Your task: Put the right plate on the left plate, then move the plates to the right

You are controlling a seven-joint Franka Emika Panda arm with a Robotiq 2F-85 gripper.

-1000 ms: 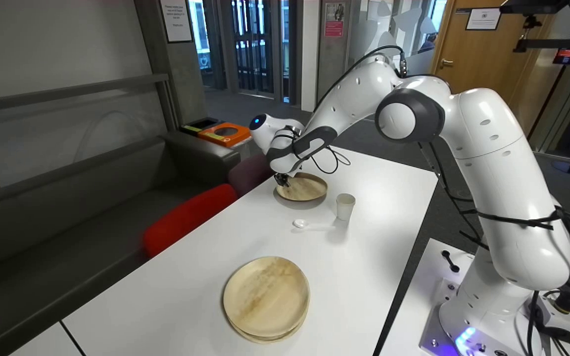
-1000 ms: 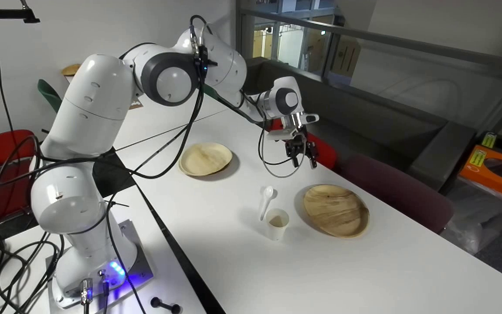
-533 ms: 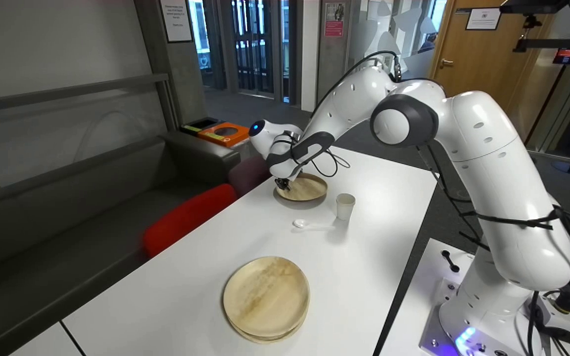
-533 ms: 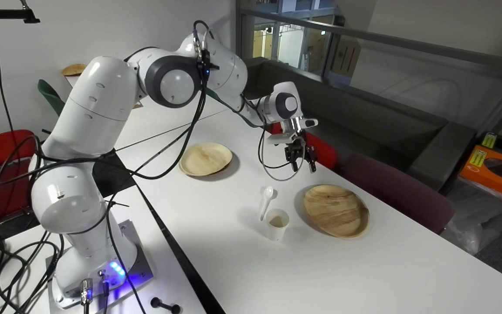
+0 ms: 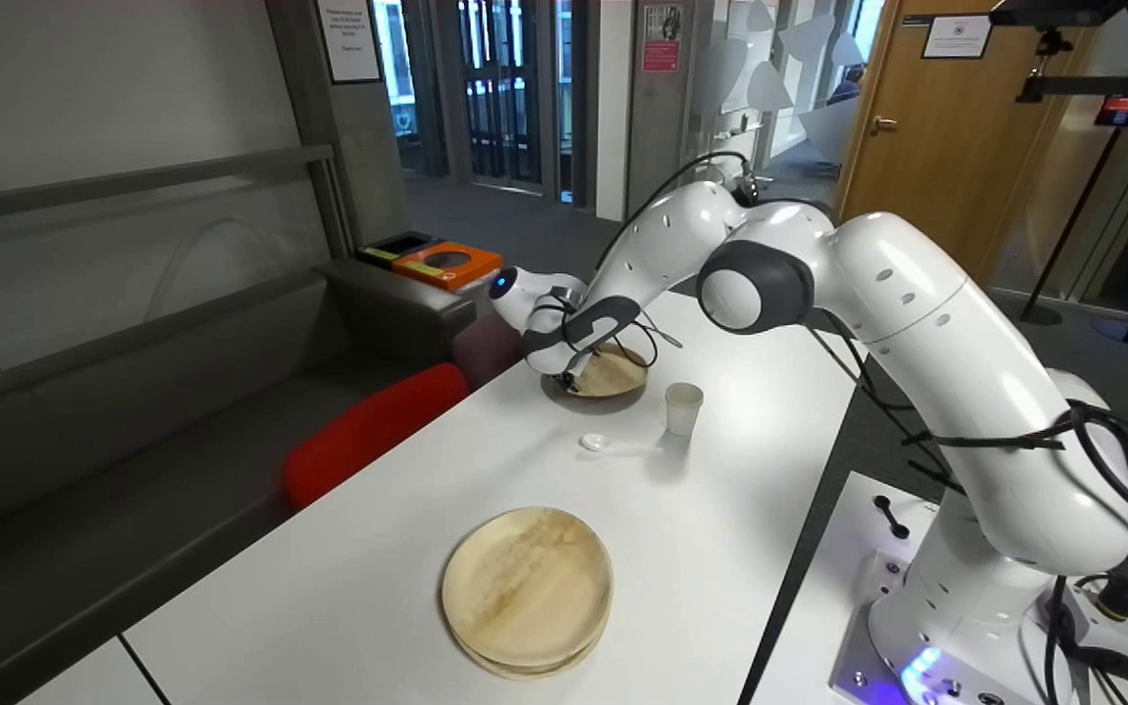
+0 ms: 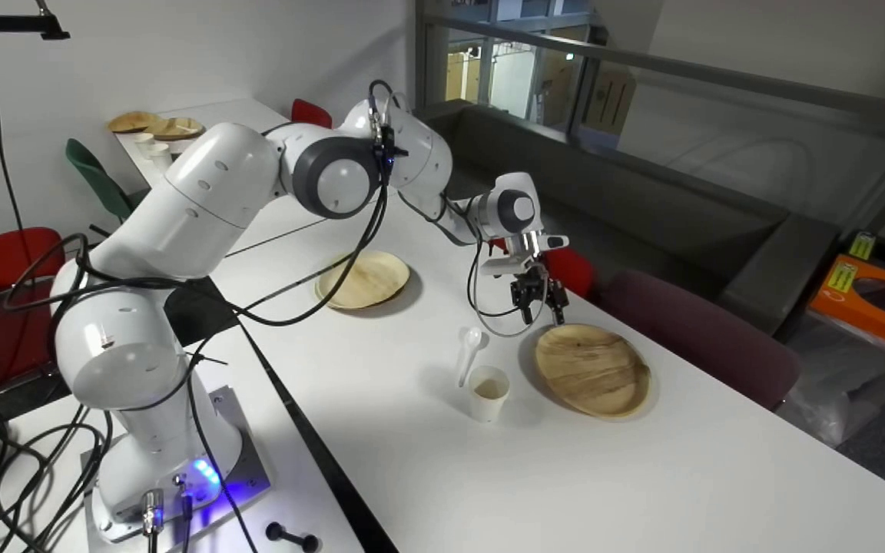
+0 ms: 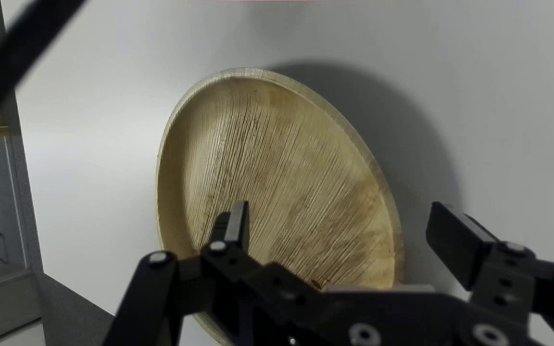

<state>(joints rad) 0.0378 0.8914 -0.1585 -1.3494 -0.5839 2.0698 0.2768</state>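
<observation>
The right plate, a round wooden dish with a raised rim and darker streaked inside, lies on the white table in both exterior views (image 5: 616, 370) (image 6: 593, 372). It fills the middle of the wrist view (image 7: 282, 144). The left plate, paler, lies well apart from it in both exterior views (image 5: 528, 587) (image 6: 369, 283); a second rim edge shows under it. My gripper (image 6: 543, 316) is open and empty at the right plate's edge. In the wrist view the gripper (image 7: 338, 206) spans the rim: one finger (image 7: 237, 223) over the inside, one outside. Contact cannot be told.
A white cup (image 5: 683, 409) and a white spoon (image 5: 596, 444) stand between the plates; both show in an exterior view too (image 6: 487, 395) (image 6: 473, 339). A red chair (image 5: 373, 431) and a purple chair (image 6: 696, 330) are along the table edge. Cables hang from the arm.
The arm has lowered and reached further out. My gripper has come down closer to the right plate's rim, still open. The plates, cup and spoon look unmoved.
</observation>
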